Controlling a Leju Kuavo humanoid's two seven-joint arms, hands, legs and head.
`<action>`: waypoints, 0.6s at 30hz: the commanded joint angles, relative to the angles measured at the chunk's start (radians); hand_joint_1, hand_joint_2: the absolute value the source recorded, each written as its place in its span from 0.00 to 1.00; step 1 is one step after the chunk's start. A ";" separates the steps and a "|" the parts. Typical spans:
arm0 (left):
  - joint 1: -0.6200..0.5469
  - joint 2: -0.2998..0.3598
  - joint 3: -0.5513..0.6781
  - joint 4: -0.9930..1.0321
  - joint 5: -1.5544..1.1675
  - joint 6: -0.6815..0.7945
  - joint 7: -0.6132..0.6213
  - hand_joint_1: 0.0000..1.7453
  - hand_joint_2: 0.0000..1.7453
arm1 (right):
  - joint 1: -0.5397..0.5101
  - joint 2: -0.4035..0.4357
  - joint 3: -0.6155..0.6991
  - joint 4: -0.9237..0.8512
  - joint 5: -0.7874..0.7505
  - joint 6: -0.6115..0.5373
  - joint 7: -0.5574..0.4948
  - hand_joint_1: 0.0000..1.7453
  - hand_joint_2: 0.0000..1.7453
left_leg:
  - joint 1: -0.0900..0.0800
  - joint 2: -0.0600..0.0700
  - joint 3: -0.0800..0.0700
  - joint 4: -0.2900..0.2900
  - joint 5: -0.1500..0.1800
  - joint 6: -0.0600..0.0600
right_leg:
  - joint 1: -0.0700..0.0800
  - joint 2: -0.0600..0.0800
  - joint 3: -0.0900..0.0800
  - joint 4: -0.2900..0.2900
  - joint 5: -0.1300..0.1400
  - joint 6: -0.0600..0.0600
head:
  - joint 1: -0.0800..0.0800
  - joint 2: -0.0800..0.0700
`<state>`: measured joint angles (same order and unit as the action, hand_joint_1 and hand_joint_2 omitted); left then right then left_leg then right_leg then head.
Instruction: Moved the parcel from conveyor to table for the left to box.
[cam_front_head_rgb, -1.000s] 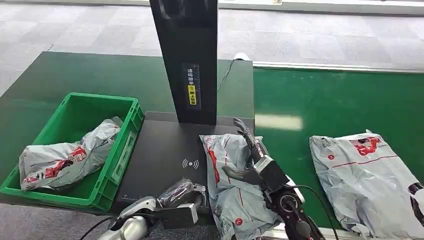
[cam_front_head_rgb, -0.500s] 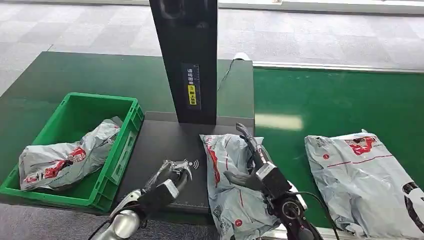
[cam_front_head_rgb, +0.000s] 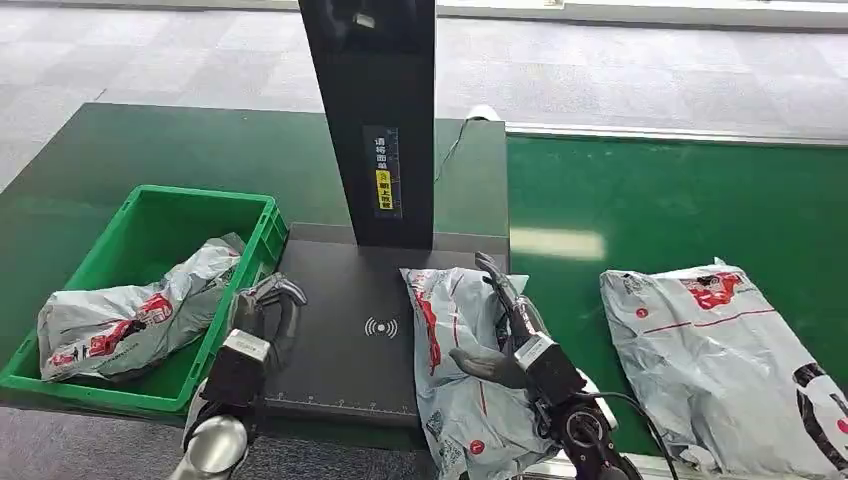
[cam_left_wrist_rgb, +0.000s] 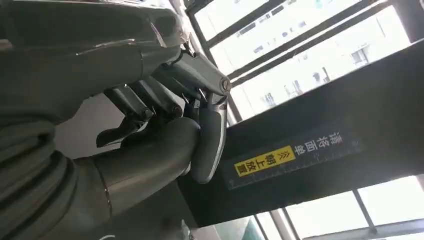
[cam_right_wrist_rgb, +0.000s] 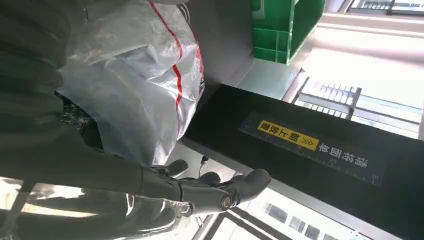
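The right hand (cam_front_head_rgb: 505, 325) is held open over the right side of the parcel (cam_front_head_rgb: 455, 370), tilted upward, fingers stretched out and thumb spread to the side; it stays by the bag without closing round it. In the right wrist view the fingers (cam_right_wrist_rgb: 220, 192) are straight and apart, with the grey plastic of the parcel (cam_right_wrist_rgb: 140, 90) bunched just beside the palm. The parcel rests on the counter (cam_front_head_rgb: 150, 150), partly on the dark scanner plate (cam_front_head_rgb: 335, 345) and partly hanging over the near edge, with its far end close to the foot of the black scanner post (cam_front_head_rgb: 375, 120).

The left hand (cam_front_head_rgb: 260, 310) hovers above the left edge of the scanner plate, beside the wall of the green crate (cam_front_head_rgb: 245, 300). Its fingers are curled inward with nothing in them, as the left wrist view also shows (cam_left_wrist_rgb: 165, 115).

The green crate stands at the left of the counter and holds another grey bag (cam_front_head_rgb: 130, 315). The scanner plate lies between the parcel and the crate. On the green conveyor (cam_front_head_rgb: 680, 200) to the right lies a second grey bag (cam_front_head_rgb: 720, 360), well apart from the parcel.
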<state>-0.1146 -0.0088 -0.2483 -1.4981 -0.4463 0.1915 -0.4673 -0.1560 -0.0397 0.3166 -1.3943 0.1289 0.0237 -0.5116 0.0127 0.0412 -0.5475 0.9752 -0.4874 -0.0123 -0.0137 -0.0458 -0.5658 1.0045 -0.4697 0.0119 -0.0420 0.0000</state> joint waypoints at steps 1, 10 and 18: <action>0.012 -0.021 0.029 0.004 0.001 0.081 -0.036 1.00 1.00 | -0.010 -0.002 -0.001 0.019 0.000 -0.006 -0.001 0.00 1.00 | 0.000 -0.003 0.000 -0.001 0.001 0.001 | 0.000 0.003 0.000 -0.001 0.001 -0.001 | 0.000 0.000; 0.020 0.012 -0.025 -0.043 0.187 -0.081 -0.106 0.00 1.00 | -0.048 -0.009 0.016 0.061 -0.019 -0.013 -0.020 0.00 1.00 | 0.000 -0.001 -0.001 0.000 0.000 0.001 | 0.000 0.004 -0.001 -0.001 0.001 -0.001 | 0.000 0.000; -0.056 0.023 -0.204 -0.072 -0.098 -0.053 -0.079 0.00 1.00 | -0.085 0.005 -0.083 0.043 -0.005 -0.209 -0.001 0.00 1.00 | 0.000 -0.005 -0.003 0.001 0.001 0.001 | 0.000 0.000 -0.002 0.000 0.001 0.000 | 0.000 0.000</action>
<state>-0.1043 -0.0072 -0.3057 -1.5763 -0.4539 0.1183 -0.5950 -0.1798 -0.0359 0.2941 -1.3909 0.1057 -0.1222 -0.5310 0.0125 0.0405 -0.5483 0.9755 -0.4873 -0.0123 -0.0139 -0.0463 -0.5664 1.0044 -0.4697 0.0120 -0.0423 0.0000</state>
